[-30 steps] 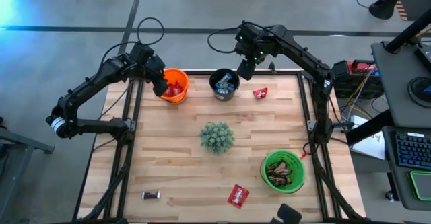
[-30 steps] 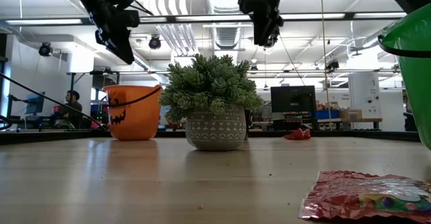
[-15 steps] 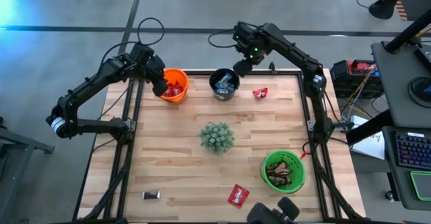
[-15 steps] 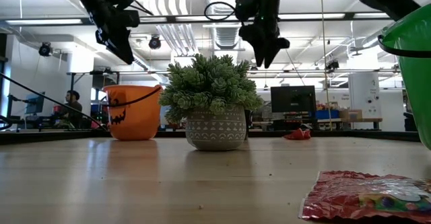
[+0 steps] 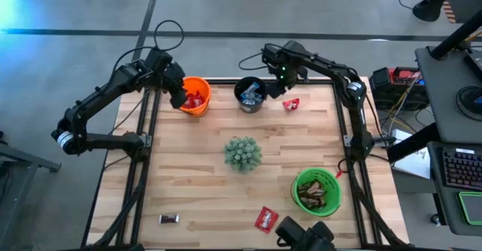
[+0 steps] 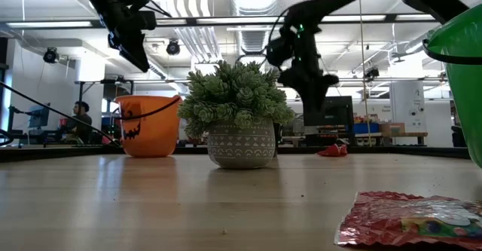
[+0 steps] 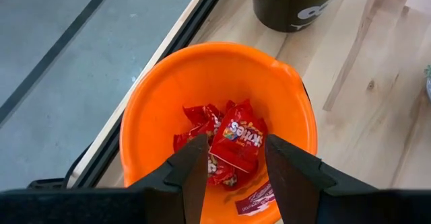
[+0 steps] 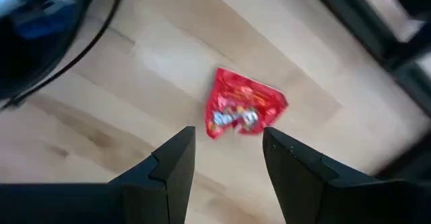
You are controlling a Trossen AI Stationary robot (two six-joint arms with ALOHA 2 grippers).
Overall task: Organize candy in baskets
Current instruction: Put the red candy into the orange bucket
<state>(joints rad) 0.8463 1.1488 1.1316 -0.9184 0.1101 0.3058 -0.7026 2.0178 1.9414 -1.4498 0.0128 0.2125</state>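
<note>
- Candy is the matter of the task, and the piece that counts now is the red candy (image 8: 244, 112) on the bare wood at the upper right of the high view, between the black basket (image 5: 250, 94) and the table's right rail.
- In the right wrist view this red candy lies just ahead of the right gripper (image 8: 227, 143), in line with the gap between its two fingers, which stand apart and hold nothing.
- Its wrapper is crumpled, almost a triangle, so no clear long axis can be told; the white print on it is too blurred to read.
- The right gripper is far nearer to it than the left gripper (image 7: 234, 158), which hangs over the orange basket (image 7: 145, 96) at the upper left of the high view, fingers apart and empty.
- Judged from this, the coming move needs only a short descent of the right gripper onto the wrapper.
- Inside the orange basket, red candies carry white letters that look like "Skittles".
- Other candy waits at the bottom of the high view: a dark bar (image 5: 169, 218) at lower left and a red pack (image 5: 265, 218) at lower centre, beside the green basket (image 5: 334, 200).
- The black basket shows a pale mark on its side, not readable.
</note>
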